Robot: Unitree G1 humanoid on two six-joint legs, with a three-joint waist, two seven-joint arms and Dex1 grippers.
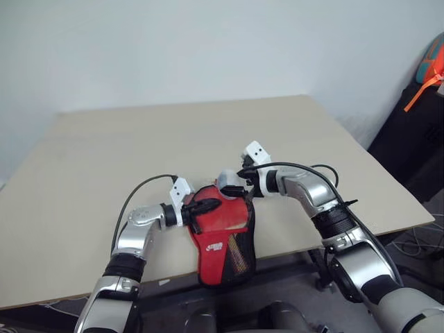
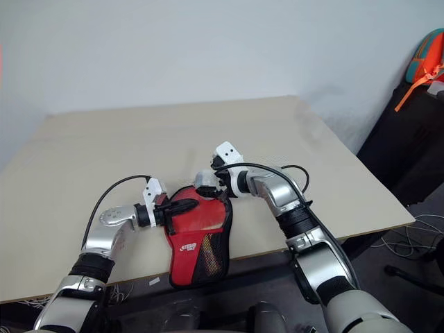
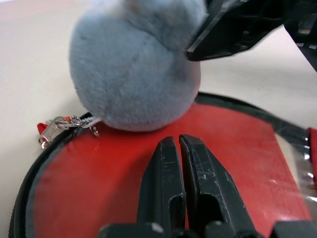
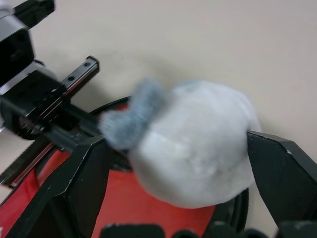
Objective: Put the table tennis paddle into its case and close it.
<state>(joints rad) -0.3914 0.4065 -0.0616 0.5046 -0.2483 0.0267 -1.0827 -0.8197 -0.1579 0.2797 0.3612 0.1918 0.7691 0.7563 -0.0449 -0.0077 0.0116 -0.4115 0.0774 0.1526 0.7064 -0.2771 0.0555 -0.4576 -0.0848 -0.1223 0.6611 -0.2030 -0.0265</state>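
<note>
The case (image 1: 223,239) lies at the near edge of the table (image 1: 104,159), its narrow handle end hanging over that edge toward the robot, with the red panel, white logo and mesh facing up. The table tennis paddle itself is hard to make out: red shows through the clear side of the case in the left wrist view, but whether that is the bat's rubber cannot be told, and no wooden handle is visible. The left gripper (image 1: 208,206) rests over the round part of the case, its two black fingers (image 3: 166,188) pressed together with nothing between them. Just beyond it, at the far rim of the case, sits a pale blue-grey plush lump (image 4: 198,148), with a small metal zip pull (image 3: 59,126) beside it. The right gripper (image 4: 183,163) straddles the lump with its jaws spread wide, one finger on either side; whether they touch it is unclear.
</note>
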